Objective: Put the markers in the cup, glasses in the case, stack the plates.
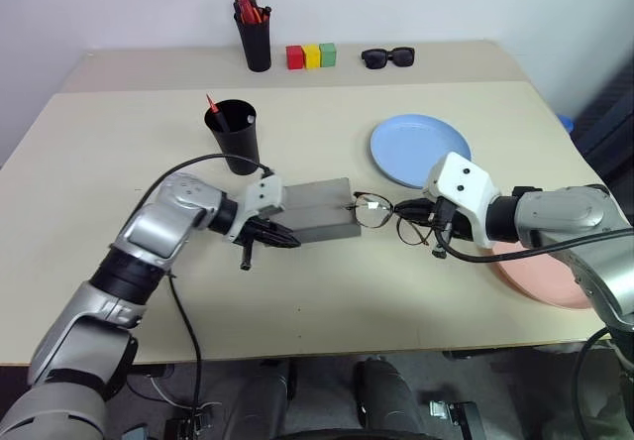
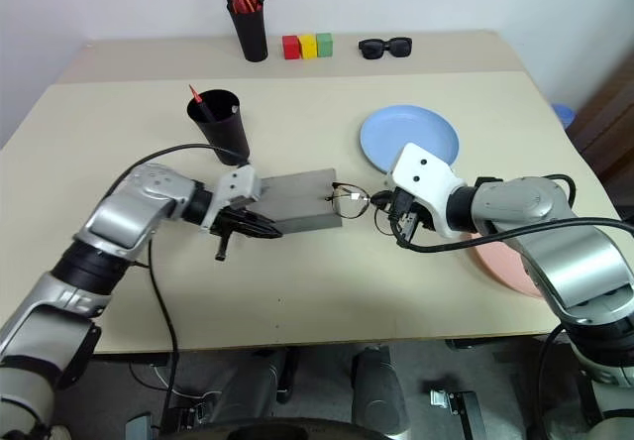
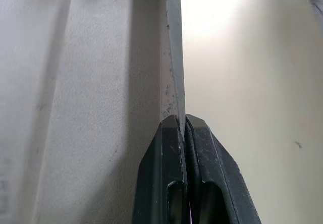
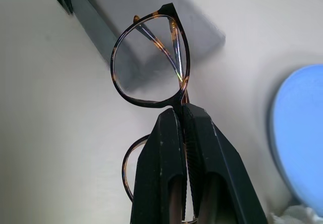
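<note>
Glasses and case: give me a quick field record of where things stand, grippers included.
glasses: thin tortoiseshell-rimmed eyeglasses, held at the bridge, above the table beside the case
case: grey hard-shell glasses case, on the table
left gripper: shut on the case's thin edge
right gripper: shut on the glasses
marker: black, red-tipped, standing in the black tumbler cup
plates: light blue plate and salmon pink plate, unstacked
</note>
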